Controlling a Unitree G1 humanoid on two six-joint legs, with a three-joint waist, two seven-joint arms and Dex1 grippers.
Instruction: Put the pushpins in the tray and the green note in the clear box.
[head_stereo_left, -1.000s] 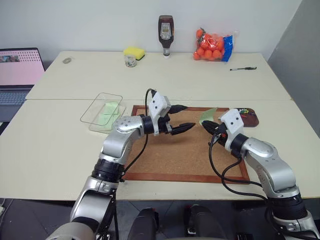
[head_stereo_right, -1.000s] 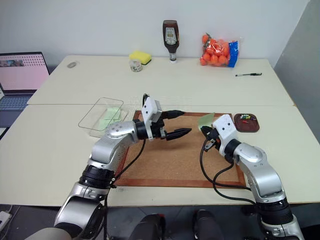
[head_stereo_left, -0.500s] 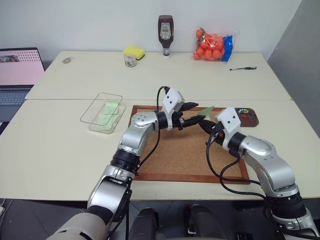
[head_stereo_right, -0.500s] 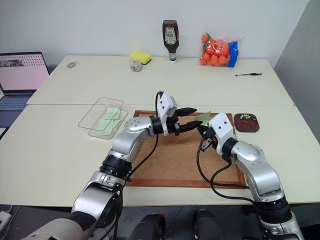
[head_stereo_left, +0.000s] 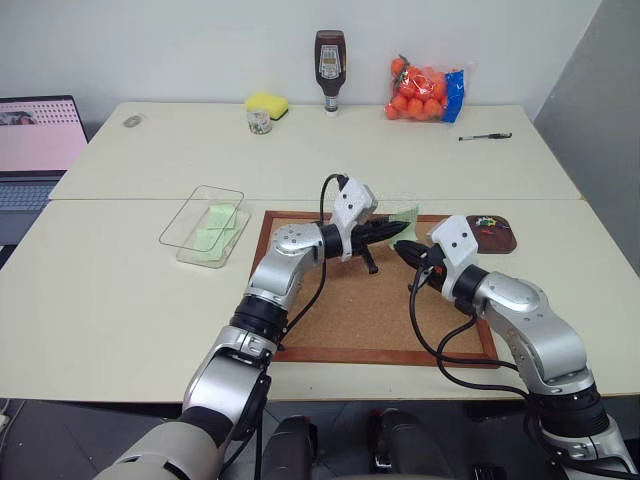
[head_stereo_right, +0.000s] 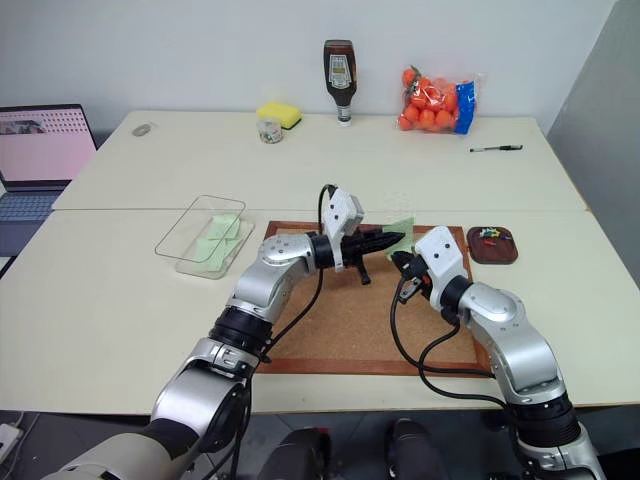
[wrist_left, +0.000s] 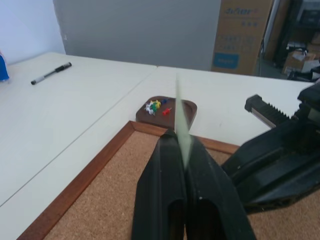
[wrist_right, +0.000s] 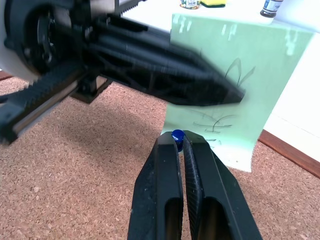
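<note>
Table: we see a wide cream tabletop (head_stereo_left: 120, 290) made of two joined halves.
Corkboard: a large wood-framed cork panel (head_stereo_left: 350, 320) lies on the near half, toward its right side.
Clear box: the transparent shallow plastic container (head_stereo_left: 204, 224) sits just beside the corkboard's left edge, with pale green slips inside.
Left gripper: we find the left gripper (head_stereo_right: 397, 238) over the corkboard's far edge, jaws closed flat on the green note.
Right gripper: the right gripper (wrist_right: 178, 137) is just beside it, jaws pinched on a blue-headed pushpin (wrist_right: 177, 134) at the note's lower edge.
Green note: the pale green paper slip (wrist_right: 240, 65) stands upright between both grippers, off the board.
Tray: the small dark brown dish (wrist_left: 187, 107) rests off the corkboard's far right corner.
Pushpins: several tiny coloured pins (wrist_left: 155, 106) lie in the tray.
</note>
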